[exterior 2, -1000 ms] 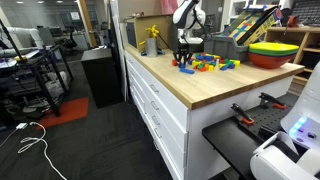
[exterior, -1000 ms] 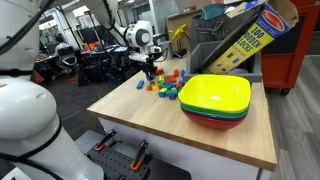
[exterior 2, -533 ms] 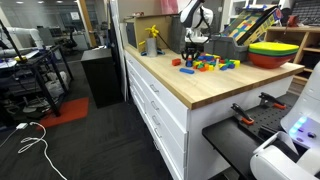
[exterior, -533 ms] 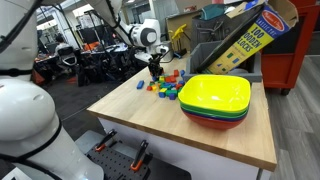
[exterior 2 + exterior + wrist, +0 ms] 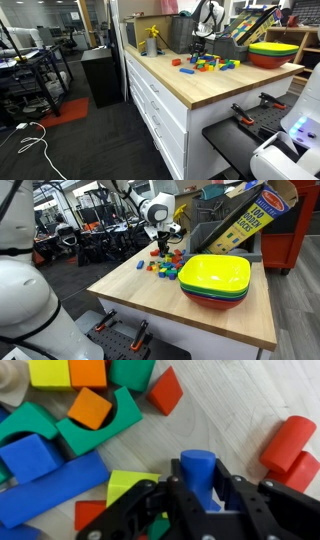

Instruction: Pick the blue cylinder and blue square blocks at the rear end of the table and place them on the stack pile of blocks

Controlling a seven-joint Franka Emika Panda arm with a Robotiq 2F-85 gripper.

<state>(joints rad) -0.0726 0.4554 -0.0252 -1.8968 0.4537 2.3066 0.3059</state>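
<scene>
My gripper [image 5: 200, 485] is shut on the blue cylinder [image 5: 198, 467] and holds it above the stack pile of blocks [image 5: 80, 440]. In both exterior views the gripper [image 5: 161, 246] [image 5: 199, 52] hangs over the pile [image 5: 167, 265] [image 5: 212, 64] on the table [image 5: 150, 295] [image 5: 180, 85]. A small blue block [image 5: 140, 265] [image 5: 186, 72] lies alone on the table, apart from the pile. In the wrist view red cylinders [image 5: 290, 450] lie to the right of the held cylinder, and green, blue, yellow and orange blocks lie to the left.
Stacked yellow, green and red bowls [image 5: 215, 280] [image 5: 273, 50] stand next to the pile. A tilted yellow block box [image 5: 250, 215] and a grey bin [image 5: 225, 45] stand behind. A yellow item [image 5: 152, 40] stands at the table's far end.
The gripper has moved with the blue cylinder a short way sideways and slightly up, over the pile of blocks.
</scene>
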